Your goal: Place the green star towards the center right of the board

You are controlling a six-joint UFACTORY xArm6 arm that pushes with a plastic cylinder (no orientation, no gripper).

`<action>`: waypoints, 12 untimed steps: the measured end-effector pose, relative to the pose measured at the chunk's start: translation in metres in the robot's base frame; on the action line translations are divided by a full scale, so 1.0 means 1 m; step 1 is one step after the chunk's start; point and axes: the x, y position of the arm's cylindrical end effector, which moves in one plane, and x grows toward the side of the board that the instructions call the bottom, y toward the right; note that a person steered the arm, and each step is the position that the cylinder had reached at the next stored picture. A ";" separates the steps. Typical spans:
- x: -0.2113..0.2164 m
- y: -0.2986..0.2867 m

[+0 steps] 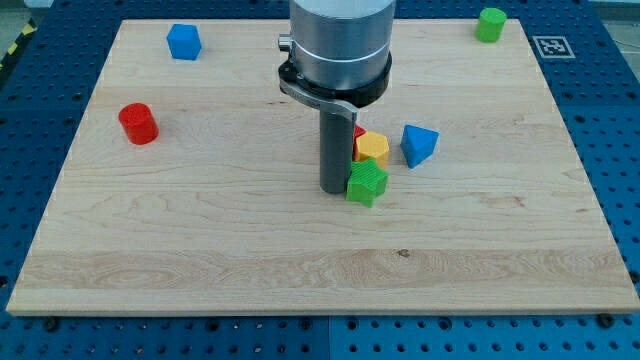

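Note:
The green star [367, 184] lies near the middle of the wooden board [200, 230]. My tip [333, 190] is at the star's left side, touching or almost touching it. A yellow block [373, 147] sits just above the star, close to it. A small red block [359, 133] shows partly behind the rod, next to the yellow one. A blue block [419, 144] lies to the right of the yellow block.
A red cylinder [138, 123] stands at the view's left. A blue block [184, 42] lies at the top left. A green block [490, 24] lies at the top right. A marker tag [551, 46] is beside the board's top right corner.

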 end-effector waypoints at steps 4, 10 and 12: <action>0.006 0.104; 0.054 0.195; 0.046 0.223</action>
